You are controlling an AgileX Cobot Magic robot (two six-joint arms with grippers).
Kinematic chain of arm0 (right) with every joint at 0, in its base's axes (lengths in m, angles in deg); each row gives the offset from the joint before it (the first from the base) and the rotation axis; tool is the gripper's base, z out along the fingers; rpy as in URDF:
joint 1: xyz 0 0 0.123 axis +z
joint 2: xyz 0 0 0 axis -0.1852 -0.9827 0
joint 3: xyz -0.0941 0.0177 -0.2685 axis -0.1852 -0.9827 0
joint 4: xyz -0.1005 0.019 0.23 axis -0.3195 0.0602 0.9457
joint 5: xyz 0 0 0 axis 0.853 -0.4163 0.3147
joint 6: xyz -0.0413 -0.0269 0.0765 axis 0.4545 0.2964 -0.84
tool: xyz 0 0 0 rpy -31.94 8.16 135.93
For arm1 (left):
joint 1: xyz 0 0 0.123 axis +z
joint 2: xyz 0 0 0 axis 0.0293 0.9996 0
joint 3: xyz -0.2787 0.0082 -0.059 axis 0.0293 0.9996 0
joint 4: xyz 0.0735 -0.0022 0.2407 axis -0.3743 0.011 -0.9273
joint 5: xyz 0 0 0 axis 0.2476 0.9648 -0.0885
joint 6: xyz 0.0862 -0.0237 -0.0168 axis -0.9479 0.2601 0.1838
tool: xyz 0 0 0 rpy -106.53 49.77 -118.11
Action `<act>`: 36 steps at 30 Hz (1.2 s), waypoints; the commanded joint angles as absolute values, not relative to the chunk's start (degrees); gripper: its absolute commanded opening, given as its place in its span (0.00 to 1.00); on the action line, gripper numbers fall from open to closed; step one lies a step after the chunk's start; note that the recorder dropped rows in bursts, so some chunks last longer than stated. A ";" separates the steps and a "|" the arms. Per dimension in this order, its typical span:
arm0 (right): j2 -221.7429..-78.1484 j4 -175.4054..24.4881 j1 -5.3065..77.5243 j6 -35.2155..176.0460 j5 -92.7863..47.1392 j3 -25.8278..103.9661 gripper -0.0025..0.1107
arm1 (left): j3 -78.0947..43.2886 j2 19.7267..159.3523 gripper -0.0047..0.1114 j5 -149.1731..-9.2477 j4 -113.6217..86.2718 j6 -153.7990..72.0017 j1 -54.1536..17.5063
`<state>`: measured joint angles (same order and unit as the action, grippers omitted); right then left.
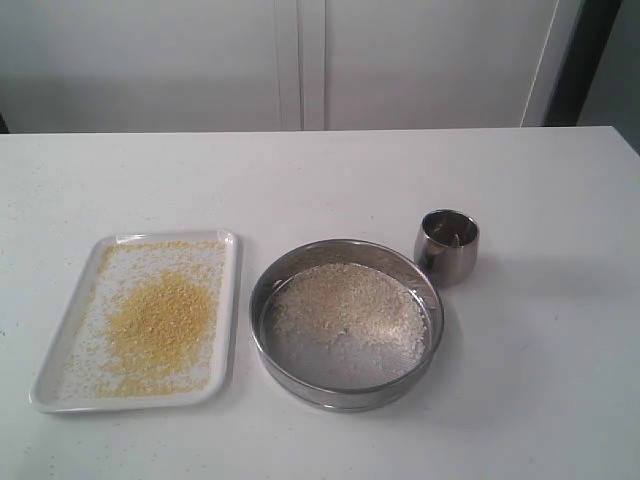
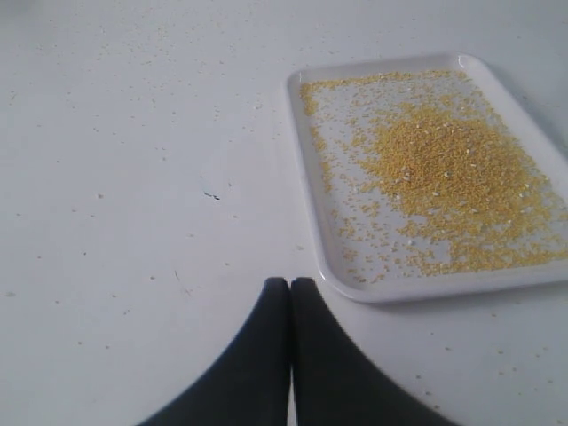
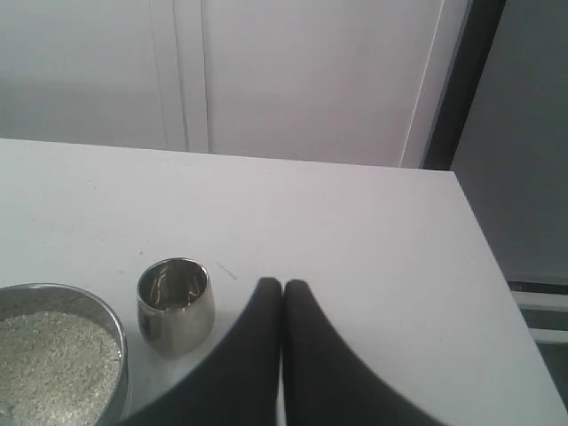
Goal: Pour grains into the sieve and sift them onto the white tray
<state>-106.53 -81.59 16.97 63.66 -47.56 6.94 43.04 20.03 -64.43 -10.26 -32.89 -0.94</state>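
Left gripper (image 2: 290,286): the two black fingers are nearly closed, with only a slight gap between them and nothing held. It hangs over the bare table (image 2: 133,222), close to one corner of the white tray (image 2: 417,290) but not touching it.

Right gripper (image 3: 282,286): the fingers are closed tip to tip and empty. It hangs high above the table, well short of the steel cup (image 3: 175,304), with the sieve (image 3: 98,312) a little further off on the cup's other side.

Layout in the exterior view:

1. The white tray lies flat at the lower left of the frame, its long sides running away from the camera.
2. Golden-yellow grains (image 1: 160,322) form a loose heap at the centre of the tray. Thinner scatter reaches the far rim and the near edge.
3. The sieve stands at lower centre, just to the right of the tray. A narrow strip of table shows between the two rims.
4. Pale grains (image 1: 350,305) lie on the mesh, mostly across its far half. The near part of the mesh is largely bare grey.
5. The steel cup stands upright just beyond the sieve's upper right rim. They do not touch. No grains can be made out inside it.
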 commanded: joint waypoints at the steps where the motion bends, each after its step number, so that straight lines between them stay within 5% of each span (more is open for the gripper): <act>1: -105.41 -81.45 17.11 65.07 -47.47 6.71 0.02 | 43.29 19.73 0.04 -64.63 -9.65 -33.04 -0.65; 36: -78.15 -75.04 17.11 69.25 -40.97 -20.35 0.02 | 43.29 19.73 0.04 -64.63 -9.65 -33.04 -0.65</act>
<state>-78.51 -74.41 16.97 69.72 -43.84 -18.44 43.04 20.03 -64.47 -10.26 -32.89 -0.94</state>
